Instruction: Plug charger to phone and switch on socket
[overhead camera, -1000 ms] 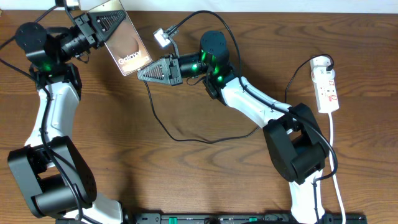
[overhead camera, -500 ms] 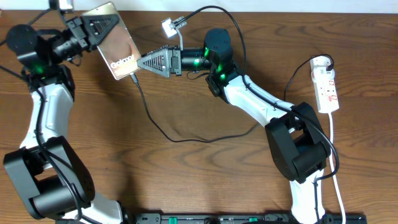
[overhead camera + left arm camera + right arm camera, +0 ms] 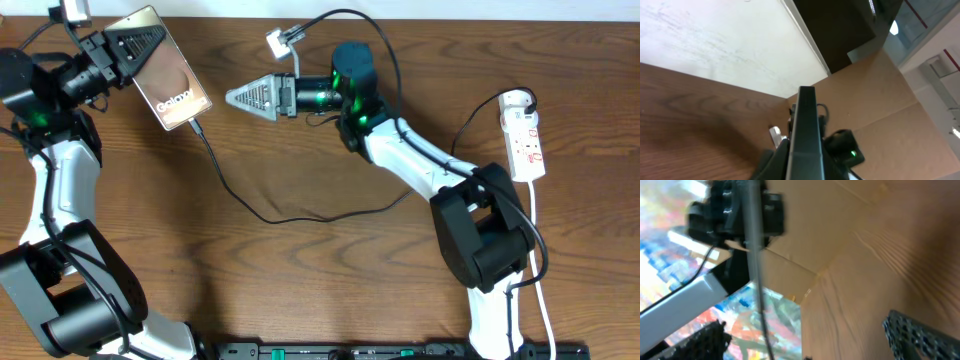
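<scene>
Overhead view: left gripper (image 3: pixel 140 45) is held at about 10 o'clock, high above the tabletop (image 3: pixel 320 280), pinching the phone (image 3: pixel 175 80) by its upper end. The screen faces up, with the white lettering readable, and the phone's long axis runs toward 5 o'clock.

The charger (image 3: pixel 235 190) meets the phone's lower short edge with its plug tip. How deep it sits cannot be told. From there the black cable drops toward 5 o'clock, bends along the wood and runs off toward 3 o'clock under the right arm.

Right gripper (image 3: pixel 250 97) lies near 12 o'clock and points toward 9 o'clock. It is level with the phone's lower end but apart from it.

Right wrist view: fingers (image 3: pixel 920 335) are spread wide and hold nothing. Beyond them the phone (image 3: pixel 752 240) shows edge-on, with the cable (image 3: pixel 765 330) hanging under it.

Left wrist view: the phone (image 3: pixel 807 135) again shows edge-on, a thin dark slab at centre between the gripper's fingers (image 3: pixel 767 165).

The socket (image 3: pixel 526 140) lies at the 3 o'clock edge, well apart from both grippers. Its round white plug is at the far end and its white cord trails toward 5 o'clock. Red switch marks are visible, but their position cannot be read.
</scene>
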Motion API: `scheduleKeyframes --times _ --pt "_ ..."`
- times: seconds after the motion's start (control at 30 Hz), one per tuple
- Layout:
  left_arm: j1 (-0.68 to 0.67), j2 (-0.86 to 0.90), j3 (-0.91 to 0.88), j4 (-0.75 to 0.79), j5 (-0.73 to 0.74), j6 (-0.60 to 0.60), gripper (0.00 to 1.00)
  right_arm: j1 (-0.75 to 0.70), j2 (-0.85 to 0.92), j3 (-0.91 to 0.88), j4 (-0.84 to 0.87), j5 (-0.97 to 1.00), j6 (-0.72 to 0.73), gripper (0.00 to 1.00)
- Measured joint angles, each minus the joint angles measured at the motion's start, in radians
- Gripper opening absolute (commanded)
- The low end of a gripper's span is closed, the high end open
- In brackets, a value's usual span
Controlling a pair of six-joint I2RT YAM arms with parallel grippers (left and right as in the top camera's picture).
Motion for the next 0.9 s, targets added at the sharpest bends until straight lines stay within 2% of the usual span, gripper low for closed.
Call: scheduleKeyframes --times 0.37,0.47,0.5,0.63,0.73,0.9 --pt "0.002 0.000 0.000 -0.010 0.026 0.000 0.07 -0.097 0.000 0.003 -0.459 0.090 -0.186 0.99" --pt "-0.004 0.000 0.000 -0.022 0.028 0.010 0.07 -0.101 0.000 0.011 -0.605 0.138 -0.253 0.99" --pt "-0.007 0.000 0.000 -0.034 0.027 0.018 0.07 -0.102 0.000 0.022 -0.724 0.186 -0.307 0.99" --pt "-0.031 0.000 -0.002 -0.156 0.027 0.084 0.07 -0.104 -0.001 0.088 -1.020 0.345 -0.427 0.99" --pt "-0.055 0.000 -0.008 -0.320 0.024 0.172 0.07 -0.104 -0.005 0.188 -1.232 0.496 -0.500 0.99" --pt "-0.092 0.002 -0.018 -0.560 0.006 0.346 0.07 -0.104 -0.023 0.345 -1.444 0.698 -0.565 0.99"
